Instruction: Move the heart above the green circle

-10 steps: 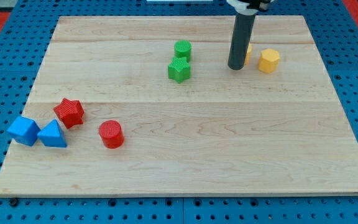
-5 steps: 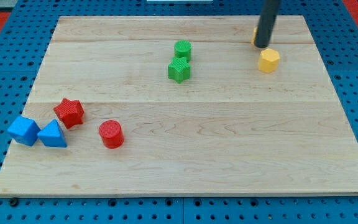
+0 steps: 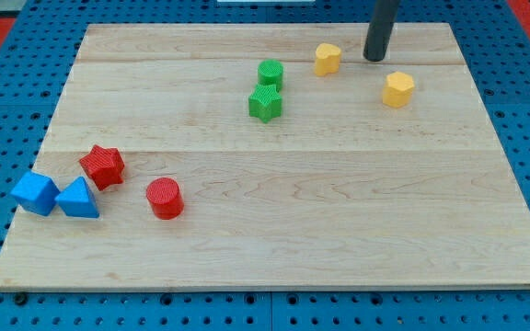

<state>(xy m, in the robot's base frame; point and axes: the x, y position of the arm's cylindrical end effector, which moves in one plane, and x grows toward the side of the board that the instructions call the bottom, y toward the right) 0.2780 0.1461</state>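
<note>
The yellow heart (image 3: 328,59) lies near the view's top, to the right of and slightly above the green circle (image 3: 270,74). A clear gap separates the two. My tip (image 3: 374,59) rests on the board to the right of the heart, a short way off and not touching it. The rod rises out of the view's top edge. A green star (image 3: 265,103) sits just below the green circle, touching it or nearly so.
A yellow hexagon (image 3: 398,89) lies below and right of my tip. At the view's lower left sit a red star (image 3: 102,166), a red circle (image 3: 165,198), a blue cube (image 3: 35,192) and a blue triangle (image 3: 78,199). The wooden board (image 3: 274,257) lies on a blue pegboard.
The yellow heart has slid left and up, from beside the yellow hexagon toward the green circle. My tip moved up the view, then left behind the heart. The other blocks have not moved.
</note>
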